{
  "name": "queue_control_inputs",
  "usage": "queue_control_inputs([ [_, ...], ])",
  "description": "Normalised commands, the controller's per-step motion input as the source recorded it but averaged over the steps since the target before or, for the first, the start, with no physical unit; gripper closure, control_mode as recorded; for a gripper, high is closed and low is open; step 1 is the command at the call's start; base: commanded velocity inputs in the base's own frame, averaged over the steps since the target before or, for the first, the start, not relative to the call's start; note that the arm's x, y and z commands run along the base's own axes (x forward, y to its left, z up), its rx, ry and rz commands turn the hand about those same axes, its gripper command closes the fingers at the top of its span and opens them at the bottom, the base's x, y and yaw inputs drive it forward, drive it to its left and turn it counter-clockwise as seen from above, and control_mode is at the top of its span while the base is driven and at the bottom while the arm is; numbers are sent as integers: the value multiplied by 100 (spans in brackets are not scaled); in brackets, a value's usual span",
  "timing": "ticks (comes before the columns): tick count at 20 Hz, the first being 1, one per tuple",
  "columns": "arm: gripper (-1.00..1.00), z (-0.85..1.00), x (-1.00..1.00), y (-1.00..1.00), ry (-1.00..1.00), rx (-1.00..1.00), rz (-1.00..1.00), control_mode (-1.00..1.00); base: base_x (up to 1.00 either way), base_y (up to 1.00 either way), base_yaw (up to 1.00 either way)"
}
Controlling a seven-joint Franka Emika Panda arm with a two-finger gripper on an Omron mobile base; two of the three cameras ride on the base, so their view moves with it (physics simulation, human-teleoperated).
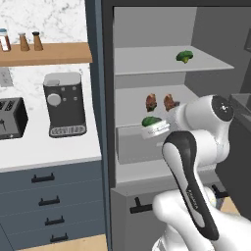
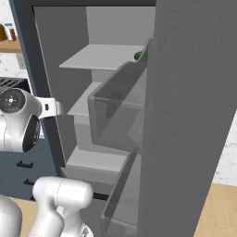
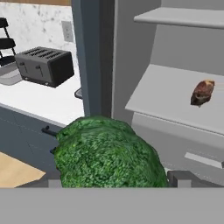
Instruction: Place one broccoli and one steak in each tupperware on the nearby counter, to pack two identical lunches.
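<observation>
Broccoli [image 3: 109, 153] held between jaws, open fridge shelf [image 1: 166, 93] with two steaks [image 1: 151, 102] behind, toaster [image 3: 43, 65] on counter [image 1: 44, 147] left.

Kitchen — open fridge [image 1: 162, 73], toaster [image 1: 11, 117], coffee machine [image 1: 63, 104] on counter [image 1: 44, 147].

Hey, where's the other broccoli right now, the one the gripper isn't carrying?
The loose broccoli sits on the fridge's top shelf, toward its right end in the left base view, above the two steaks one shelf down.
</observation>
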Motion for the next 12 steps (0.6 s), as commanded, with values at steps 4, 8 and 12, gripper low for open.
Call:
queue_control_inputs([
  [4, 100, 0, 0, 0, 0, 0, 0, 100, 0, 2, -14],
  [8, 100, 0, 0, 0, 0, 0, 0, 100, 0, 38, -28],
  [12, 100, 0, 0, 0, 0, 0, 0, 100, -6, 83, -22],
])
